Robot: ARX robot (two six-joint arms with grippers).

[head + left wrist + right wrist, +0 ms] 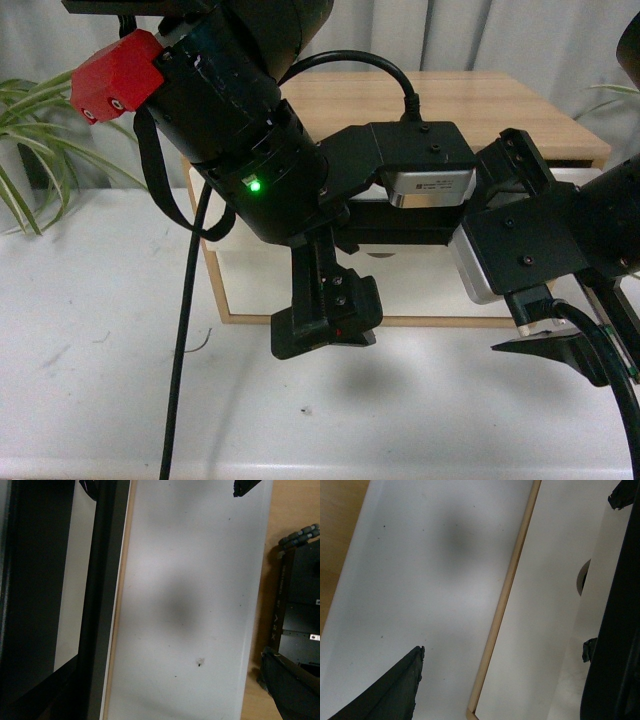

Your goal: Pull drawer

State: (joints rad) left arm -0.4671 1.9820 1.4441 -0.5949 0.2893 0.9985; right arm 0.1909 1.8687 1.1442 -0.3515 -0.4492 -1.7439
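Observation:
The drawer [592, 178] is the upper white front of a small wood cabinet [480, 105]. Both arms hide most of it, but I see its black bar handle in the front view. Its half-round notch [582, 577] shows in the right wrist view, at the seam above the plain white lower front [540, 610]. My left gripper [325, 335] hangs open just in front of the lower front, holding nothing. My right gripper [560, 345] [495, 680] is open over the table, to the right and nearer the robot. A long black bar [106, 580] lies along the cabinet's wood edge in the left wrist view.
The cabinet stands on a white table [90, 330] [185, 605] [420, 580]. A black cable [180, 340] hangs from the left arm to the table. Green plants [25, 150] stand at the far left. The wood floor [290, 510] and the robot base [300, 610] lie past the table's front edge.

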